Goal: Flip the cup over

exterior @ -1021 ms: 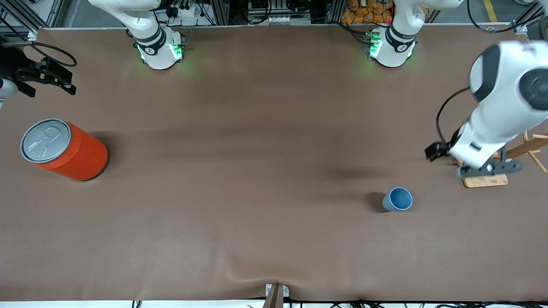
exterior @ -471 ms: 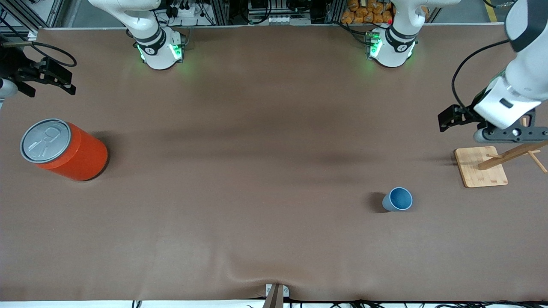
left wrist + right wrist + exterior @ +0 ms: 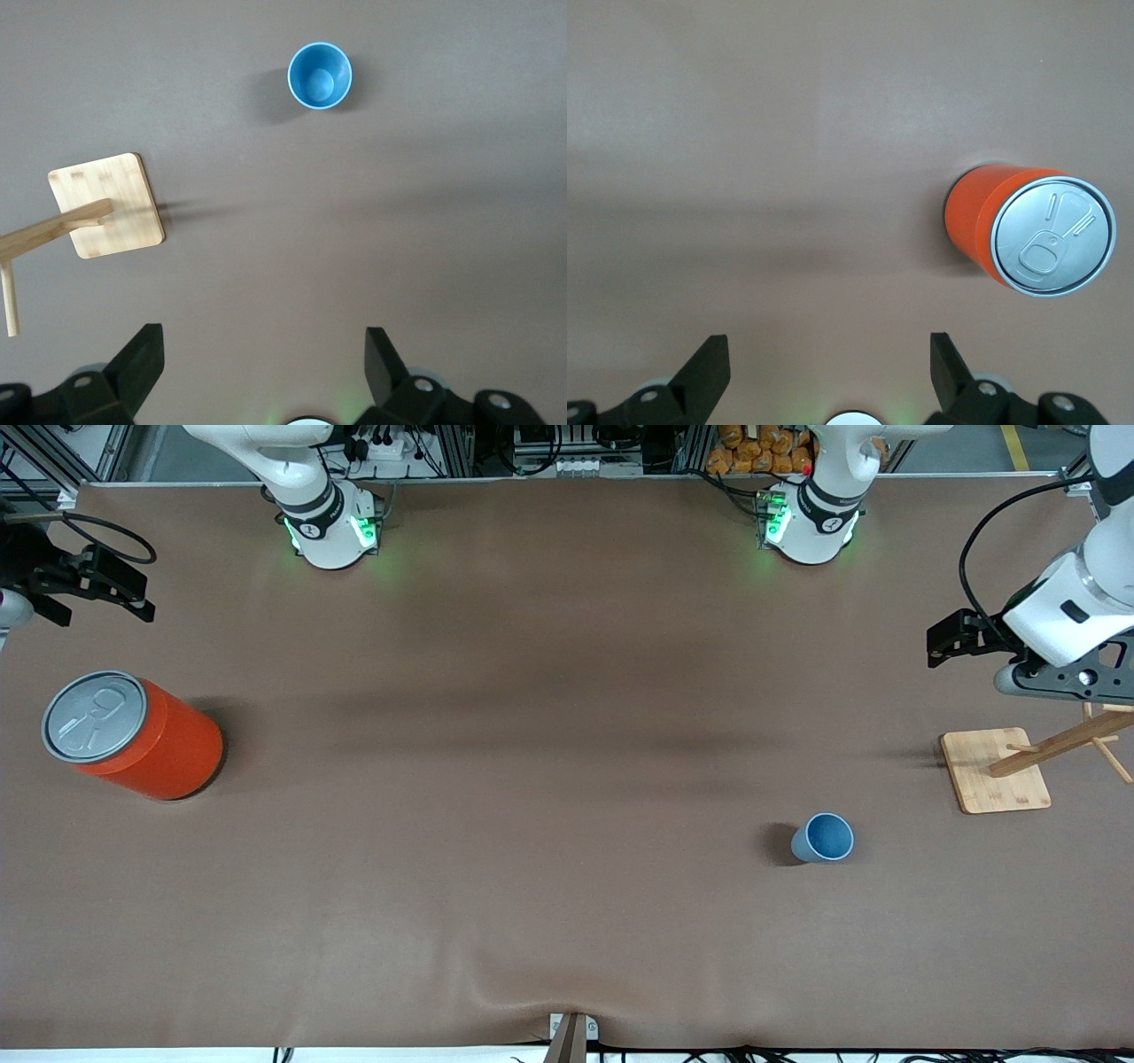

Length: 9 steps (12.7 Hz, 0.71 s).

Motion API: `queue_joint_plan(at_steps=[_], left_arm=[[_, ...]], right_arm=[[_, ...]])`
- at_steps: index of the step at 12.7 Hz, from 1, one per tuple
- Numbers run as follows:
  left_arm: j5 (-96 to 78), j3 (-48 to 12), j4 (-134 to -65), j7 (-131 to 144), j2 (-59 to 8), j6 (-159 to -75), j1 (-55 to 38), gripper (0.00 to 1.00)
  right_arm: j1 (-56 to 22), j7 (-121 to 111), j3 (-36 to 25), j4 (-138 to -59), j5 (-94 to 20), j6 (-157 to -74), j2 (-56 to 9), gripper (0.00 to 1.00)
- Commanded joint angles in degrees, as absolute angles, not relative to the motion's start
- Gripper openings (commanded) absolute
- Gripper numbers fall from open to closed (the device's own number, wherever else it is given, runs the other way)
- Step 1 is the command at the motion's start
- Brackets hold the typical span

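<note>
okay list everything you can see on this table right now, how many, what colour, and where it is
cup: one, light blue, upright with mouth up, toward the left arm's end of the table.
wooden stand: one, pale wood, square base with a leaning post, beside the cup, at the left arm's end.
can: one, orange with grey pull-tab lid, upright, at the right arm's end.
left gripper: one, open, empty, above the wooden stand.
right gripper: one, open, empty, waiting above the table near the can.

The left hand (image 3: 264, 363) is hanging in the air at about three o'clock in the front view, fingers (image 3: 137, 359) spread wide and holding nothing. The right hand (image 3: 828, 363) is hovering at about ten o'clock, fingers likewise splayed and holding nothing.
</note>
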<state>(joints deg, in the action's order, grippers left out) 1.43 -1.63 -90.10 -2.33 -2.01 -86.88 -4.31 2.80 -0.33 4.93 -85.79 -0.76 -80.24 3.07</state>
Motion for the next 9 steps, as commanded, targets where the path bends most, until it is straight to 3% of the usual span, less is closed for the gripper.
queue_joint_plan(at_steps=[1, 9], left_arm=[[-1.6, -1.8, -87.1, -3.6, -2.0, -84.8, -1.8, 1.00], [0.4, -2.5, -85.6, -3.7, -1.4, -84.3, -1.7, 1.00]], right_arm=[[4.3, -1.1, 6.0, -84.3, -0.7, -79.3, 2.4, 1.00], [4.4, -1.1, 5.9, -84.3, -0.7, -79.3, 2.3, 1.00]])
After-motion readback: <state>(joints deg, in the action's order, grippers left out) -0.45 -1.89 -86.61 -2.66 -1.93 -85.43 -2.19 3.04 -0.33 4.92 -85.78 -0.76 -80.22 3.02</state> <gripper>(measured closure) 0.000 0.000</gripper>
